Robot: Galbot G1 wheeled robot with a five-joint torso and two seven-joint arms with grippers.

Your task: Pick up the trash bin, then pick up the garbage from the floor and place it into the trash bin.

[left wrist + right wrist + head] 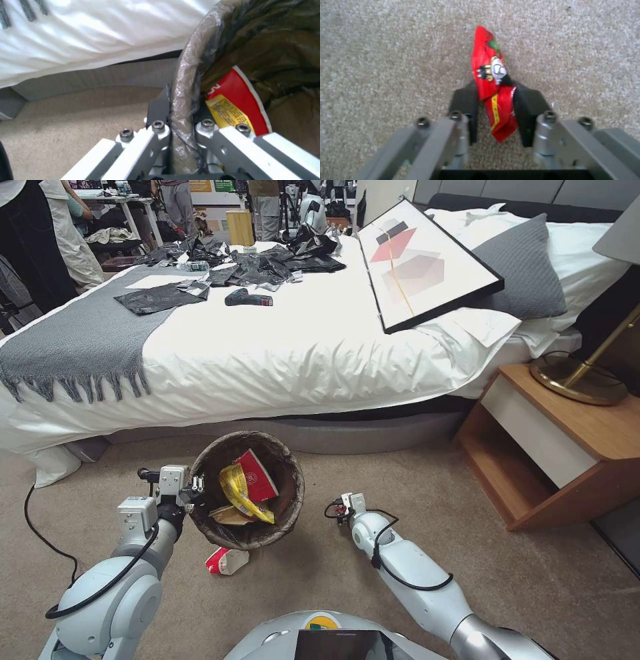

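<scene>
The trash bin point(288, 493), lined with a dark bag, hangs tilted in front of the bed. My left gripper point(195, 492) is shut on its near-left rim; the left wrist view shows the fingers point(159, 110) clamped over the bagged rim point(190, 72). Inside lie garbage pieces: a red carton point(257, 473) point(240, 97), a yellow wrapper point(239, 492) and a tan paper scrap point(227, 515). A red-white carton point(227, 561) lies on the carpet just below the bin. My right gripper point(341, 508) point(495, 91), right of the bin and low over the carpet, is closing on a red snack wrapper point(490, 72).
The bed point(300, 353) runs across the back, with a framed picture point(427, 263) and black bags on it. A wooden nightstand point(560, 453) with a brass lamp base point(579, 380) stands at the right. A black cable point(40, 533) trails on the carpet at the left.
</scene>
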